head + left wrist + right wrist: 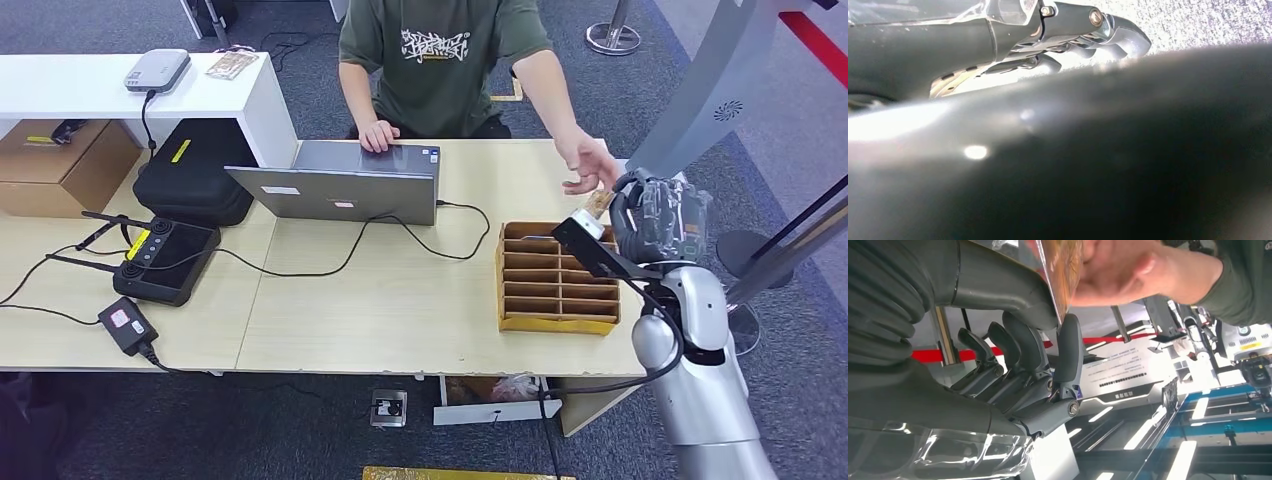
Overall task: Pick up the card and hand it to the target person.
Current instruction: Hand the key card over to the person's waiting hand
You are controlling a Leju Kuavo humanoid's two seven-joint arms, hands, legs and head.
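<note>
My right hand (pixel 655 215) is raised above the table's right end, past the wooden slotted card box (pixel 553 278). It pinches a brownish card (pixel 598 203) between the thumb and a finger. In the right wrist view the card (pixel 1064 275) is a thin glossy sheet on edge, and the person's hand (pixel 1120 270) is open at its far side. The person in a green shirt (pixel 432 60) sits behind the table with that hand (pixel 585 165) reaching to the card. My left hand (pixel 1068 35) appears close up and blurred, and its fingers are hard to read.
A grey laptop (pixel 340 182) stands open at the table's (pixel 400 300) middle back, with the person's other hand on it and a cable trailing right. At the left are a black controller (pixel 165 258), a black case (pixel 190 170), a white shelf (pixel 90 85) and a cardboard box (pixel 60 165).
</note>
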